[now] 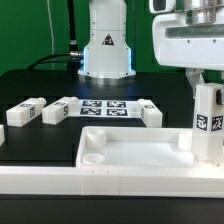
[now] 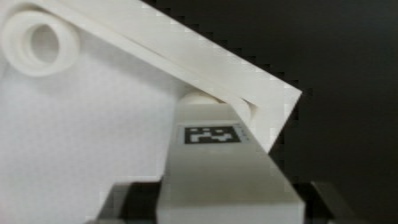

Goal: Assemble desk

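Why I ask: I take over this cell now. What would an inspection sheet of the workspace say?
Surface: black table, marker board at the back.
Job's things: tabletop flat; three loose legs behind it; fourth leg upright at its corner on the exterior view's right.
Clutter: nothing seen.
Grippers: pincer shut on the fourth leg.
Cables: dark cable beside the robot base.
Surroundings: white rail along the table's front.
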You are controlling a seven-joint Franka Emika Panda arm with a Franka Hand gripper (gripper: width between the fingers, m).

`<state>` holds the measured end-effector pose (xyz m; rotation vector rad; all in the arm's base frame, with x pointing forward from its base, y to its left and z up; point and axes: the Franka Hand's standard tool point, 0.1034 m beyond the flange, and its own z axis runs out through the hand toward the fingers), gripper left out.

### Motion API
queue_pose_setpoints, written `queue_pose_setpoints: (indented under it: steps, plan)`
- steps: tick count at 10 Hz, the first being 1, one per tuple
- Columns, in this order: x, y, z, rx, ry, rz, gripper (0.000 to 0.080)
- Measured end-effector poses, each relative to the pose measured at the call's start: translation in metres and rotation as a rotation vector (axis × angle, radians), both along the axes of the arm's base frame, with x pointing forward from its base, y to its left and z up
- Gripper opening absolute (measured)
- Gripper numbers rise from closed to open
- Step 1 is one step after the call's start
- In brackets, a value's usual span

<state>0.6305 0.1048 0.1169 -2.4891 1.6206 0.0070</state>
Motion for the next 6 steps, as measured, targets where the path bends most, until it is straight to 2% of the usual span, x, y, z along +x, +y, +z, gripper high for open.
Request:
queue_pose_setpoints:
  steps: [3,4,5,6]
  plan:
    - [-0.0011,0.002,-0.0009,0.001,0.0,0.034,0.0293]
    - [-0.0035,0.0043,-0.0023,-0.001,0.008,0.064,0.0486]
    - [-0.004,0.0046,-0.0027,-0.012,-0.003,0.157,0.0613]
    - [-0.0045,0.0048,-0.0028,-0.021,-0.016,0.267,0.0613]
